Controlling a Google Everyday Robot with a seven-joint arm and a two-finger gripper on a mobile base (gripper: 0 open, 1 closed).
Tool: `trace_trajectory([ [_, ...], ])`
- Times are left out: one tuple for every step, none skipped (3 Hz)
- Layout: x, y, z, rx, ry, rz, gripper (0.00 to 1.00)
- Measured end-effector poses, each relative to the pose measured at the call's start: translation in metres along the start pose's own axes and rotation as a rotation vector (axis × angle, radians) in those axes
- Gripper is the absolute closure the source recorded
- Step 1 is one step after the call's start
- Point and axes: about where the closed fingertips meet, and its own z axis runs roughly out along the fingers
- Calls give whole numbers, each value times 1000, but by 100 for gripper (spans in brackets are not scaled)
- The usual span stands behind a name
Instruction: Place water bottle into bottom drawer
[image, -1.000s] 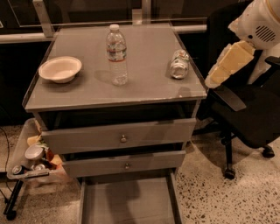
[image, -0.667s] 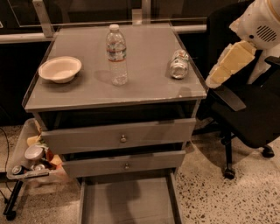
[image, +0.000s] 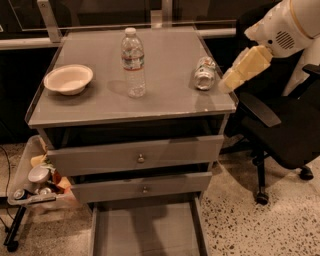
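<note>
Camera view: gripper (image: 245, 67) upper-right (drawer (image: 145, 231) cropped)

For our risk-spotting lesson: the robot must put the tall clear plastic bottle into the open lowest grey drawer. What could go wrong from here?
1. The small silver can lies between the gripper, by the grey cabinet's right edge, and the tall clear plastic water bottle; a straight reach could knock it.
2. The upright bottle may tip under an off-centre grasp.
3. Lowering it into the shallow grey bottom drawer could clip the knobbed drawers above.
</note>
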Motion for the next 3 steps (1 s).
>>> trace_trajectory([
  [-27,0,33,-105,-100,27,0],
  [-49,9,69,-213,-157,46,0],
  [-49,9,70,-214,-157,45,0],
])
